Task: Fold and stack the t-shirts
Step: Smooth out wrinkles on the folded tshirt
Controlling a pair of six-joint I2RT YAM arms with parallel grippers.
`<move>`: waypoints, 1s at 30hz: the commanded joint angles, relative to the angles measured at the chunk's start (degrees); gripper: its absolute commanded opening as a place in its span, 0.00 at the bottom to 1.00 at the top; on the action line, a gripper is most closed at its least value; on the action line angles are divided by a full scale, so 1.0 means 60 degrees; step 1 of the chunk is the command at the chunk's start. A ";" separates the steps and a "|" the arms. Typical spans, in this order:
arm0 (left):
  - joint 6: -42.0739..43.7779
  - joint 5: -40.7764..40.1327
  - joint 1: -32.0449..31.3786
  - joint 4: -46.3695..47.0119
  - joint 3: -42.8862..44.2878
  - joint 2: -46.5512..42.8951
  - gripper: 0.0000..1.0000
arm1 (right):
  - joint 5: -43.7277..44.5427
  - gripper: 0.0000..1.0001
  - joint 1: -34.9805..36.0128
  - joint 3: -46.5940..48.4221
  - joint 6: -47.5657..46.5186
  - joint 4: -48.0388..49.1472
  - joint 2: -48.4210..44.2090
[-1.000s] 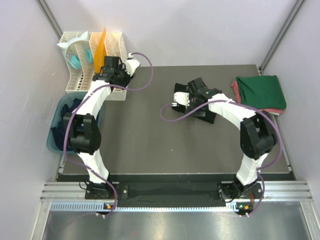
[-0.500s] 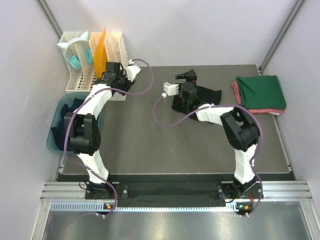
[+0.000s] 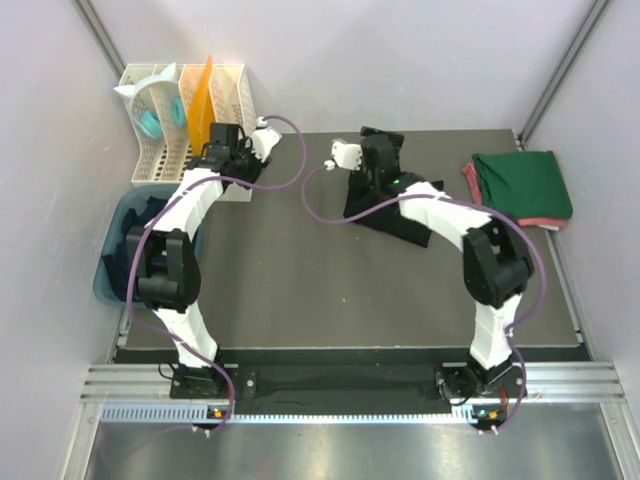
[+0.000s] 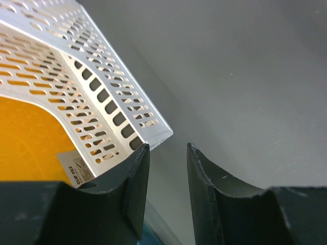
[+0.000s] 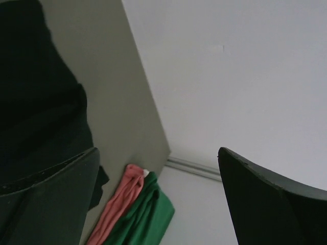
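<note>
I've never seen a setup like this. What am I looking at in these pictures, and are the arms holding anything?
These are two robot arms, left and right, bolted at the near edge of the table, each ending in a two-finger gripper. One picture looks down from above and behind them; the other two come from wrist cameras, with dark fingers at the bottom. On the table lies a black t-shirt; at the right a green t-shirt sits on a pinkish-red t-shirt. A white slotted rack and a teal tub stand at the left. The left gripper is beside the rack, the right gripper by the black t-shirt; both are open, holding nothing.
</note>
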 commanded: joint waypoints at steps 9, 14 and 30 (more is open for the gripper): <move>0.2802 0.3332 -0.0764 -0.3659 0.1824 0.0160 0.33 | -0.5791 0.18 -0.2559 0.0618 0.4335 -0.8158 -0.1884; 0.3170 0.3332 -0.1964 -0.3602 0.1925 0.0745 0.29 | -0.8883 0.02 -0.3923 0.1394 0.4542 -0.9858 -0.0522; 0.2395 0.3713 -0.3915 -0.2989 0.6116 0.4598 0.63 | -0.9839 0.01 -0.4745 0.1541 0.5699 -0.8133 0.1004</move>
